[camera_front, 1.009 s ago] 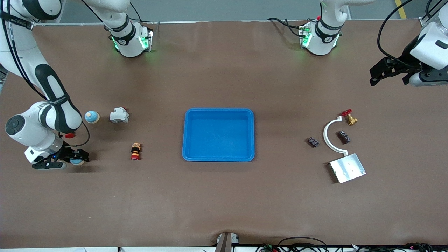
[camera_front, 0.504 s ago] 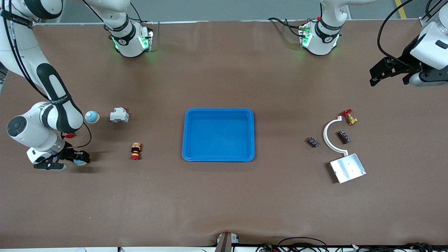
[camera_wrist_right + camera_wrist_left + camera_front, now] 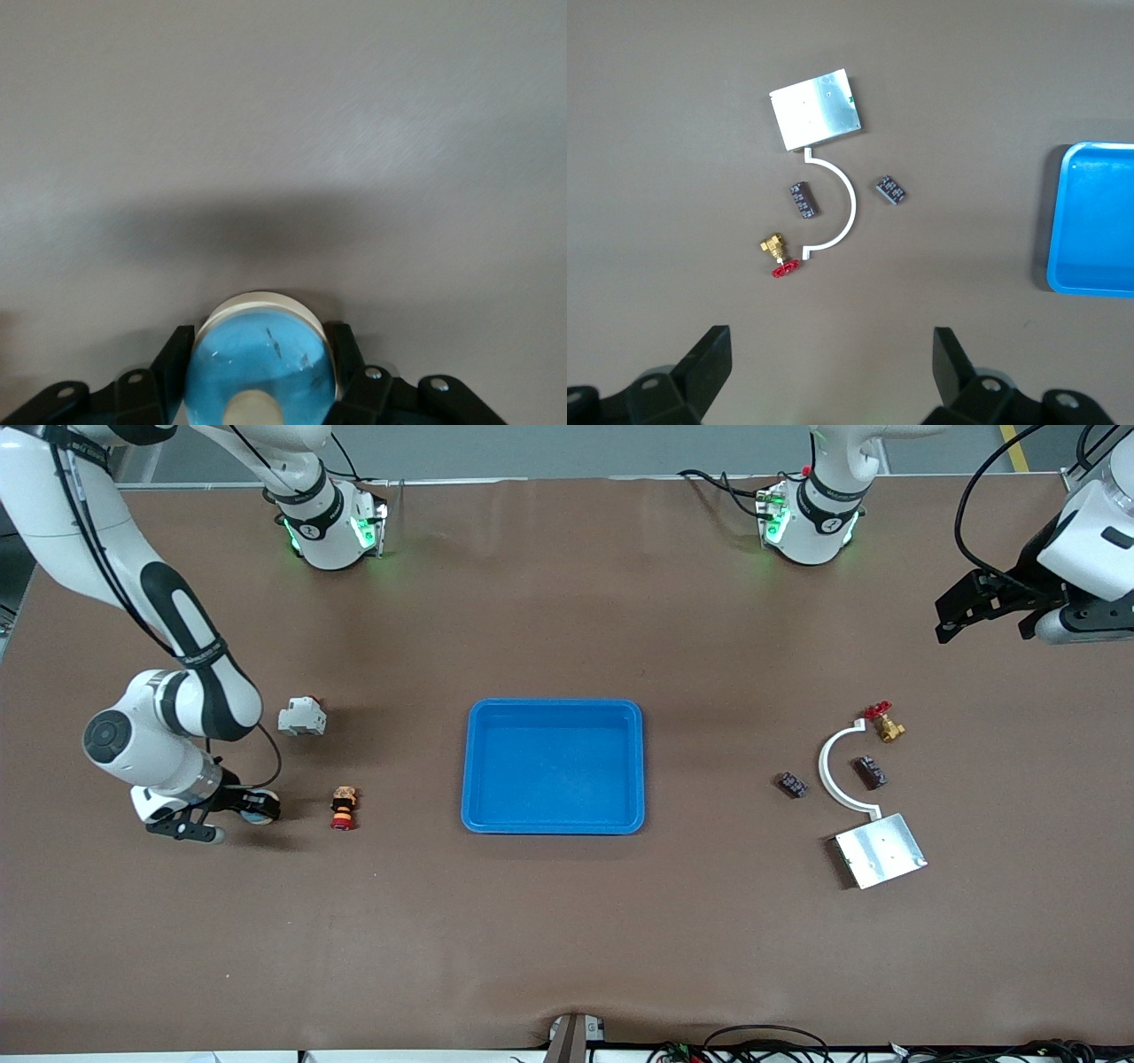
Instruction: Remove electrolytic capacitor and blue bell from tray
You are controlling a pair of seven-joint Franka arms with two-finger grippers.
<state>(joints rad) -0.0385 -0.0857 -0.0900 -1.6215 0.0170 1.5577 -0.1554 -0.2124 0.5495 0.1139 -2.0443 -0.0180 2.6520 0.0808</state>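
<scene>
While the tray [image 3: 554,766] lies bare mid-surface, no capacitor in it, the right end effector [image 3: 252,808], at the tray's nine o'clock, is clamped on the blue bell [image 3: 261,359], probably for setting down outside. The left end effector [image 3: 831,350], fingers apart, waits at two o'clock, out of the way.

The tray [image 3: 553,766] sits mid-tabletop [image 3: 567,939]. Toward the right arm's end lie a stacked part [image 3: 343,807] and, farther from the camera, a block [image 3: 301,716]. Toward the left arm's end, a plate [image 3: 880,849] touches an arc [image 3: 831,766], with a valve [image 3: 884,724] and two chips [image 3: 791,784] near it.
</scene>
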